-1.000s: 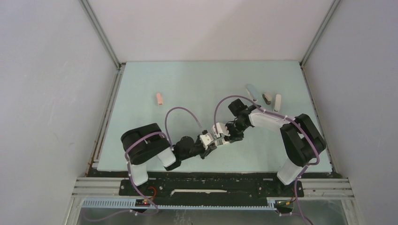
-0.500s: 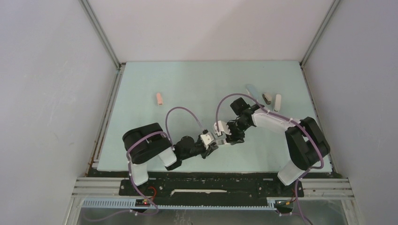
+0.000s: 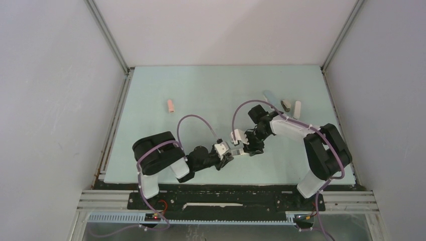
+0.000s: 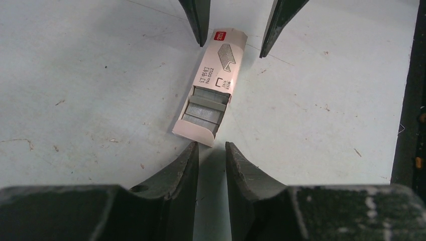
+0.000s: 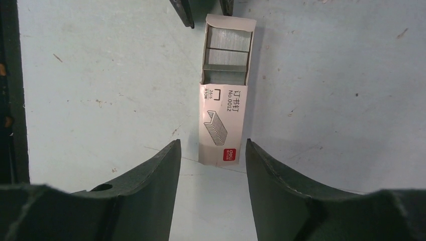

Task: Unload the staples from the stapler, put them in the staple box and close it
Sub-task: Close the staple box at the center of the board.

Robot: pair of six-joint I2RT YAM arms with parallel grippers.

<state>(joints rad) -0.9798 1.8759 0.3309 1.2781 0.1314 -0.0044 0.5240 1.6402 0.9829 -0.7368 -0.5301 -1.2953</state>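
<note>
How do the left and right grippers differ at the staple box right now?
The left gripper has jaws narrowly parted, narrower than the box; the right gripper has them wider than it. The left gripper sits at the box's open end, where staples show; the right gripper straddles its closed red-labelled end. Both face the box; neither grips it.

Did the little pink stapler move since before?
No. The pink stapler lies at the same distance from the table's left edge as a second ago.
</note>
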